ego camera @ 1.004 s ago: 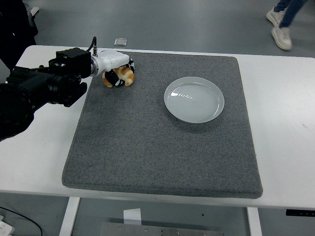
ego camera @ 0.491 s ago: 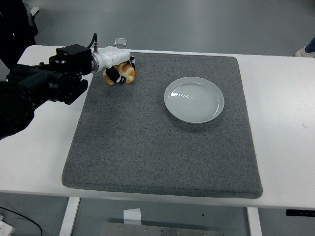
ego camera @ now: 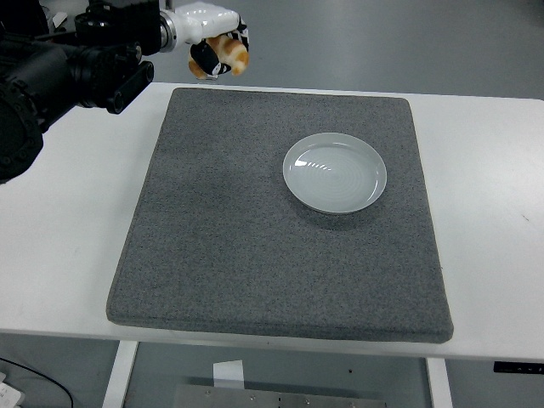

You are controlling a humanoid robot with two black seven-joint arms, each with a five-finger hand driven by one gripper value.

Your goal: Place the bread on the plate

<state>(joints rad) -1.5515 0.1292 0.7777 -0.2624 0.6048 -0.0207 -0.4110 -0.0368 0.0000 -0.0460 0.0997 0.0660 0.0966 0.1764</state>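
Note:
My left hand (ego camera: 214, 42) is shut on the bread (ego camera: 229, 53), a small golden-brown piece, and holds it high above the far left corner of the grey mat (ego camera: 255, 255). The pale round plate (ego camera: 335, 172) lies on the mat to the right of centre, well to the right of and nearer than the hand, with nothing on it. The right arm is out of view.
The grey mat covers most of the white table (ego camera: 493, 212). My black left arm (ego camera: 59, 68) reaches in from the upper left over the table's far left corner.
My left hand has lifted the bread off the mat's far left corner and risen well above the table. The plate has not moved. The person's feet at the top right are gone.

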